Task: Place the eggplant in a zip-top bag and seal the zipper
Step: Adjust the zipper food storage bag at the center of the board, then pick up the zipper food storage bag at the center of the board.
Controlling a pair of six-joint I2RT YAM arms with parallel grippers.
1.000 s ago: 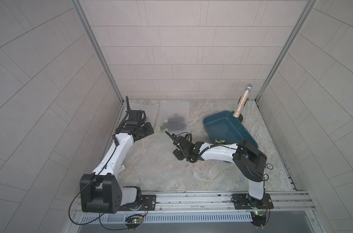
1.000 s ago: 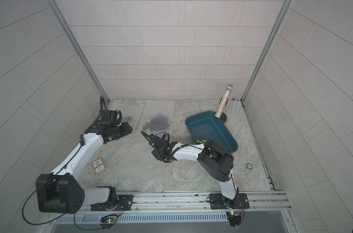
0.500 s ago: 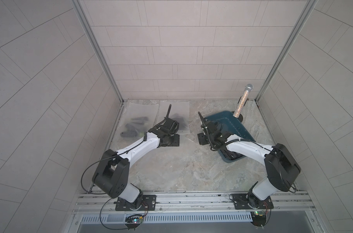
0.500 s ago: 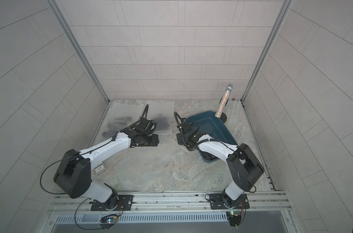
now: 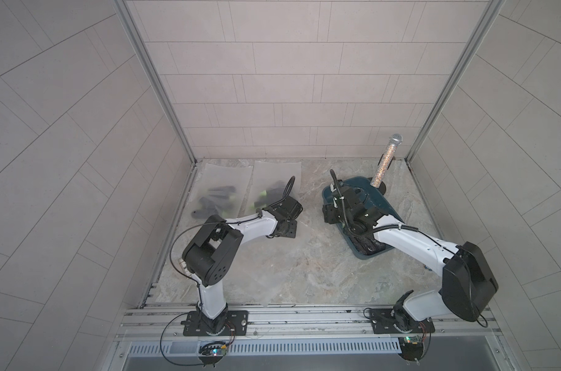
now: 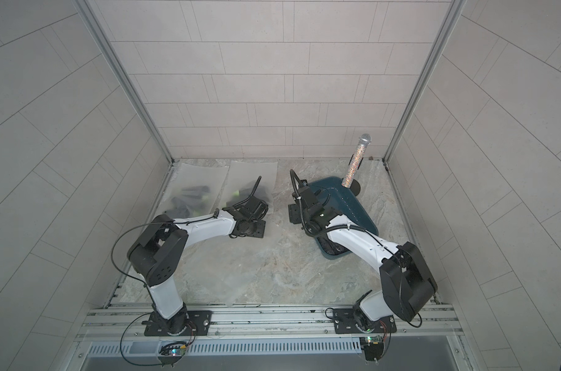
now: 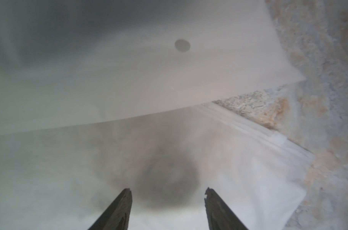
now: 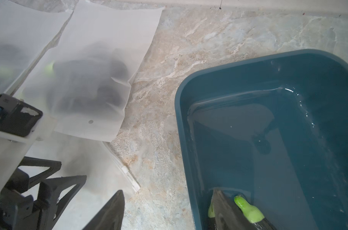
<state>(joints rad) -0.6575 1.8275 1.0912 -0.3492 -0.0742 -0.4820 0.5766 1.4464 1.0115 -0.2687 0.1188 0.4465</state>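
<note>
Dark eggplants with green stems [image 8: 246,209] lie at the near end of the blue tub [image 5: 378,205] [image 6: 353,205]. My right gripper [image 8: 167,199] [image 5: 330,213] is open and empty, one finger over the table and one inside the tub beside a stem. A flat frosted zip-top bag [image 7: 248,159] [image 8: 101,169] lies on the table, its zipper [image 8: 129,175] toward the tub. Just above this bag my left gripper [image 7: 167,192] [image 5: 287,228] stands open. A dark round blur [image 7: 167,179] shows through the film between its tips; whether it is an eggplant or a shadow I cannot tell.
Two more frosted bags [image 5: 218,192] [image 5: 272,189] holding dark eggplants lie at the back left in both top views. A glittery microphone [image 5: 386,163] stands upright behind the tub. Tiled walls enclose the marble table [image 5: 305,273] on three sides.
A second ago the left gripper was at the far left and the right gripper at the table's middle. They have since swung to the flat bag and the tub. The left jaws have widened slightly.
</note>
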